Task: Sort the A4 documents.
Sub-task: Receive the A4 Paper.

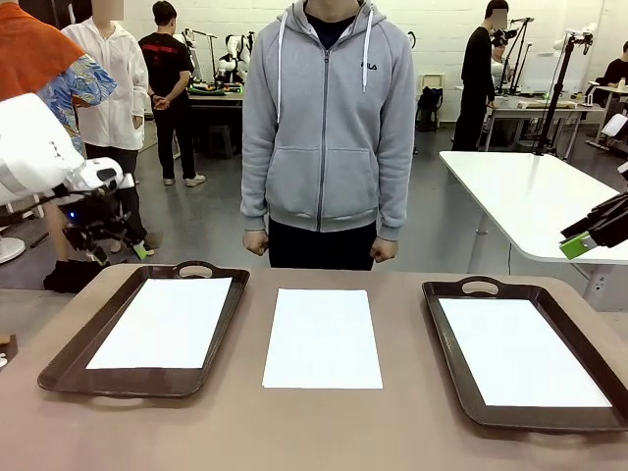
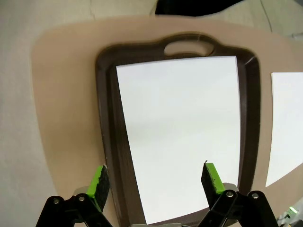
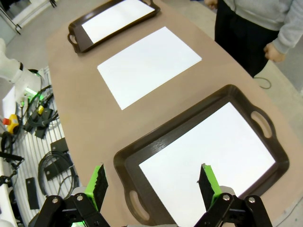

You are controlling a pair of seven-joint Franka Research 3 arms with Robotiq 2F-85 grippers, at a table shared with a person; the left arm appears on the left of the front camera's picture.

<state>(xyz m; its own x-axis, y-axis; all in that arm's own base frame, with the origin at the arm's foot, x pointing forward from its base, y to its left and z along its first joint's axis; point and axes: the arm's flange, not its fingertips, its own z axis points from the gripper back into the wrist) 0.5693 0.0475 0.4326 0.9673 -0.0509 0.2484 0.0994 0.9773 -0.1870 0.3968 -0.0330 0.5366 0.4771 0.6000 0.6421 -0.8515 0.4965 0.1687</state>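
The centre sheet point(image 1: 322, 339), 9 o'clock sheet point(image 1: 162, 322) and 3 o'clock sheet point(image 1: 520, 353) are thin paper, matt white and smooth. The 9 o'clock tray point(image 1: 83, 343) and 3 o'clock tray point(image 1: 444, 343) look like dark brown plastic, smooth, with a soft gloss along the rims. The table point(image 1: 245, 432) is matt tan. The hoodie point(image 1: 329, 128) at 12 o'clock is grey cloth. The left gripper point(image 2: 156, 176) has matt green pads point(image 2: 100, 182).

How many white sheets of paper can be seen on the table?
3. The left sheet lies in the left tray, the middle sheet on the bare table between the trays, the right sheet in the right tray. More sheets may be hidden under any of them.
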